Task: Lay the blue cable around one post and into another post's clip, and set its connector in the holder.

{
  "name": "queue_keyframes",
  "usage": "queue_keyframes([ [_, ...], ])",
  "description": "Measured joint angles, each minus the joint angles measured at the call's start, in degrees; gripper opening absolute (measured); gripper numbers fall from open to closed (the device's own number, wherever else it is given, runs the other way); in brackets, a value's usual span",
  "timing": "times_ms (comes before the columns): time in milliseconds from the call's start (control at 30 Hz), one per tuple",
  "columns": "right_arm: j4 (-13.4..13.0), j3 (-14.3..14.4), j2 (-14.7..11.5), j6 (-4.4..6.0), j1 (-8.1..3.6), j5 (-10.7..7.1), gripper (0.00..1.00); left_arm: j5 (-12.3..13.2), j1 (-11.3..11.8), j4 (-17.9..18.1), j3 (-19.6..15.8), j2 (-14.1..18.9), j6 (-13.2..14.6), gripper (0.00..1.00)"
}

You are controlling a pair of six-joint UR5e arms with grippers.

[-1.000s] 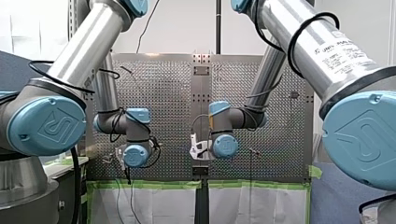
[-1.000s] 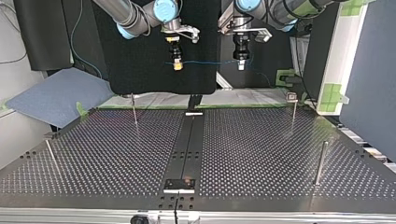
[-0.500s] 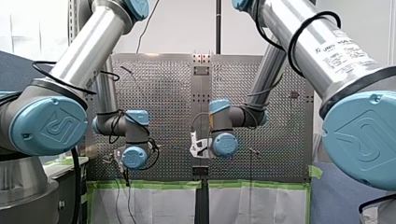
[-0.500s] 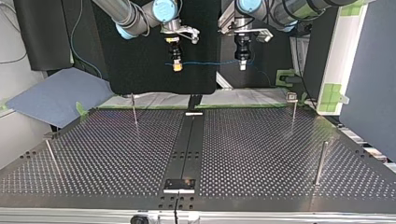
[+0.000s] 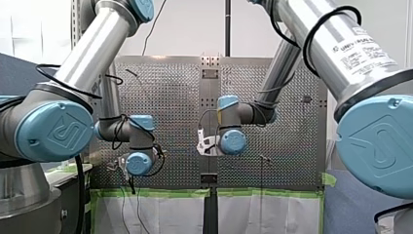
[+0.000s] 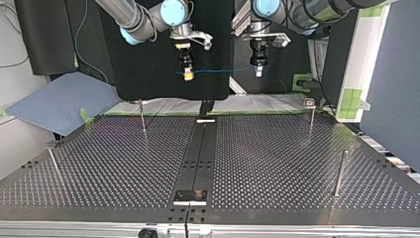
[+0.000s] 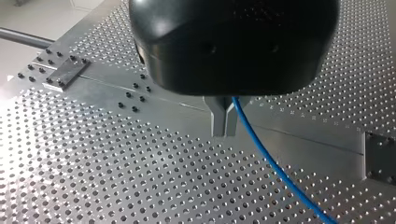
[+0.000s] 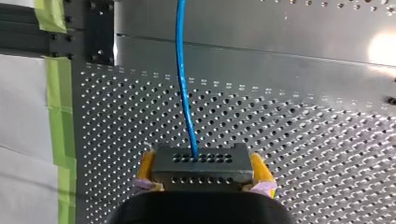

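While the left gripper (image 7: pixel 225 128) pinches the blue cable (image 6: pixel 220 71) and the right gripper (image 8: pixel 204 171) clamps its connector (image 8: pixel 201 161), both well above the perforated table (image 6: pixel 277 158), you risk the taut span slipping through the metal fingers (image 7: pixel 218 119) or catching a post (image 6: pixel 142 114) top as you lower it.

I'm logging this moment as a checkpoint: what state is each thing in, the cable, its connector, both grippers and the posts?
Blue cable: off the table, strung through the air.
Connector: clamped between yellow pads, cable running out of it.
Left gripper: shut on the blue cable.
Right gripper: shut on the connector.
Posts: upright, no cable on any.
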Motion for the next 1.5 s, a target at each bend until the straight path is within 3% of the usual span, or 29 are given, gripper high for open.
queue_keyframes([
  [533,4.55,-3.39,-3.0,-0.68,-0.49,-0.25,0.0,3.93,3.3,-0.01,0.04,1.23,0.09,0.0],
  [967,4.92,-3.53,-4.05,-0.69,-1.21,-0.44,0.0,10.72,6.45,-0.99,0.35,2.76,0.01,0.0],
  [1233,5.17,-3.6,-4.63,-0.69,-1.59,-0.79,0.0,11.51,8.04,-2.6,0.4,4.0,0.01,0.0],
  [1500,6.39,-4.53,-5.55,-0.69,-2.04,-1.15,0.0,11.64,9.8,-6.81,1.53,8.12,0.03,0.0],
])
